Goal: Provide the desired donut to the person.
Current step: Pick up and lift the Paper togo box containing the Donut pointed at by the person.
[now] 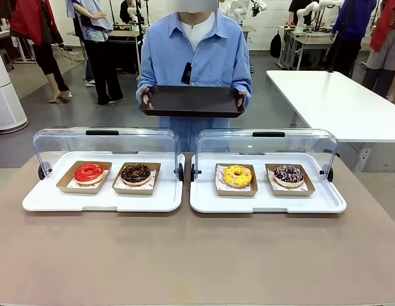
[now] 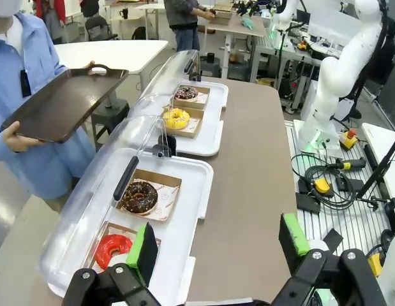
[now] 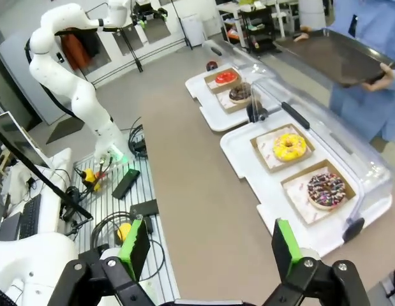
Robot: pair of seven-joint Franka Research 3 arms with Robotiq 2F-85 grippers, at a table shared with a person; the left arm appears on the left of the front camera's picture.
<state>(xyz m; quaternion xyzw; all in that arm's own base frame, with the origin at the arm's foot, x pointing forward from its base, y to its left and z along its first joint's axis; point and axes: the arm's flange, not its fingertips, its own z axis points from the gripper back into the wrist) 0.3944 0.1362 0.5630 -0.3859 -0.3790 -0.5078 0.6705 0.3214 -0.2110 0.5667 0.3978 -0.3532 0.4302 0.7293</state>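
- left fingers [image 2: 143, 252] are spread wide at the bottom of the left wrist view, holding nothing.
- right fingers [image 3: 285, 247] are just as wide and empty (over the counter [image 3: 197, 191]).
- front view, mid-frame: red donut [image 1: 89, 172] and chocolate donut [image 1: 135, 173] sit on the left white tray [image 1: 101, 201].
- yellow donut [image 1: 237, 175] and sprinkled donut [image 1: 288, 174] sit on the right white tray [image 1: 267, 204].
- the person [image 1: 197, 57], upper centre, holds a black tray [image 1: 191, 101] in both hands.
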